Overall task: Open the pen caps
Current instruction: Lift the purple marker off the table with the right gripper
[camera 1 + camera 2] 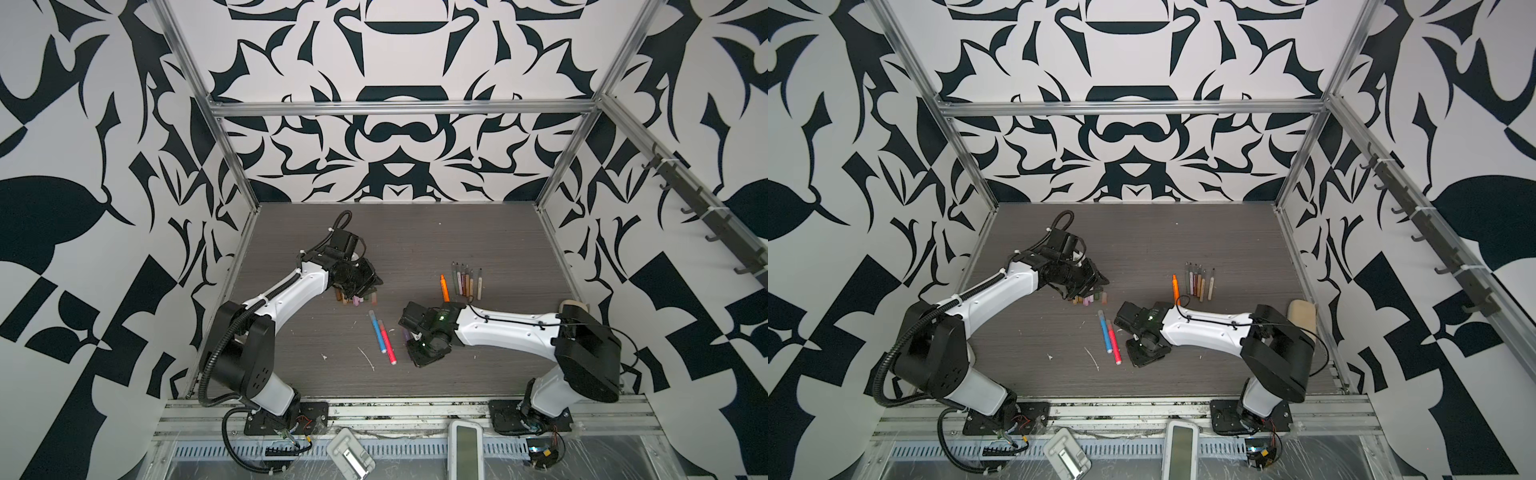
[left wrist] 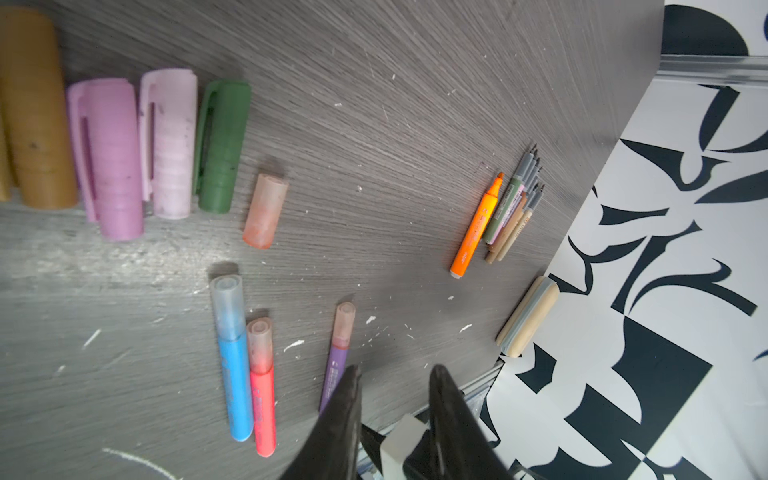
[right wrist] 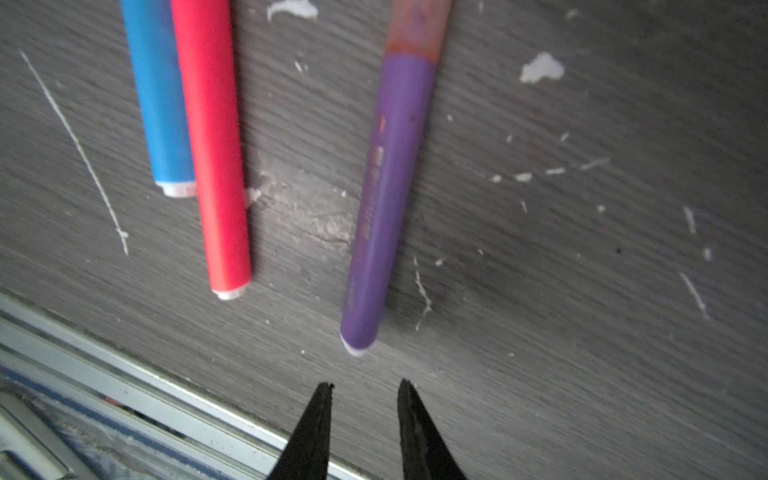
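Several loose pen caps (image 2: 170,141) lie in a row: gold, purple-pink, light pink, green, with a peach one (image 2: 266,212) a little apart. My left gripper (image 2: 395,374) hangs over that row (image 1: 357,299), open and empty. A blue pen (image 2: 232,361), a red pen (image 2: 262,386) and a purple pen (image 3: 382,199) lie capped on the table, each with a translucent cap on its far end. My right gripper (image 3: 365,384) stands open just short of the purple pen's butt end, touching nothing. In both top views its body (image 1: 419,349) hides most of that pen.
An uncapped orange pen (image 1: 444,287) and a bundle of slim uncapped pens (image 1: 467,280) lie at the back right. A tan block (image 1: 1302,316) sits by the right wall. The aluminium front rail (image 3: 124,386) runs close behind my right gripper. White scuffs mark the grey tabletop.
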Available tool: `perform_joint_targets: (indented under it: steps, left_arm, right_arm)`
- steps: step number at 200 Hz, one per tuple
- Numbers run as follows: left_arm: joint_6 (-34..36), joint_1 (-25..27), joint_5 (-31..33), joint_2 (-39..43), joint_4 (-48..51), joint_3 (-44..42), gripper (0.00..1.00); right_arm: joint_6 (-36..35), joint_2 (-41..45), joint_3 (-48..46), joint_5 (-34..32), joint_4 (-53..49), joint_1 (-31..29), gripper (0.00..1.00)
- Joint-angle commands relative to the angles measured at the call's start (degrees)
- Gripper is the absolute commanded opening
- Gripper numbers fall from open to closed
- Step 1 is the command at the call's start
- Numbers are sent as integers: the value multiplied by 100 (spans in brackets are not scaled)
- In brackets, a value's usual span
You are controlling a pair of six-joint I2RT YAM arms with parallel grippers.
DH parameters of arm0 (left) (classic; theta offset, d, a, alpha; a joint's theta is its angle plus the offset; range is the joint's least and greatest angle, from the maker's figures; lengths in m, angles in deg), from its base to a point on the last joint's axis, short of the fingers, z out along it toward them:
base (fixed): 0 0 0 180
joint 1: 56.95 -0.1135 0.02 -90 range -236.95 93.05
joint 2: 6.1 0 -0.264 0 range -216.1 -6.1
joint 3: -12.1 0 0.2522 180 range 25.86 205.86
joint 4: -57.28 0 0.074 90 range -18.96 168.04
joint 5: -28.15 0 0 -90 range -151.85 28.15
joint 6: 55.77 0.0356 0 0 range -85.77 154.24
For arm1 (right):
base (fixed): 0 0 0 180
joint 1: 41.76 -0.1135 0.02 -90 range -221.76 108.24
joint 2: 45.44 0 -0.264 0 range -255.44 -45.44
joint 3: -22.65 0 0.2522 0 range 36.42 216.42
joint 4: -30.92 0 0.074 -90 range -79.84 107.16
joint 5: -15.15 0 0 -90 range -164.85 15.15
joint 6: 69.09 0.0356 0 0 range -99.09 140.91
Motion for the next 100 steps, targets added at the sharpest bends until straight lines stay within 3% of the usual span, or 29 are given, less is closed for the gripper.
perform_joint_targets:
  steps: [1,40,100]
  left_arm:
    - [21,44,92,-165,-34,63,31]
    - [-273,62,33,-74,-362,-147,31]
    - [73,68,24,-109,100,193,31]
  right_arm:
    - [-9,116,86,15,-28,-29,31]
    - [33,-77,423,-236,-247,-5,31]
    - [24,-583,513,-131,-111,32,30]
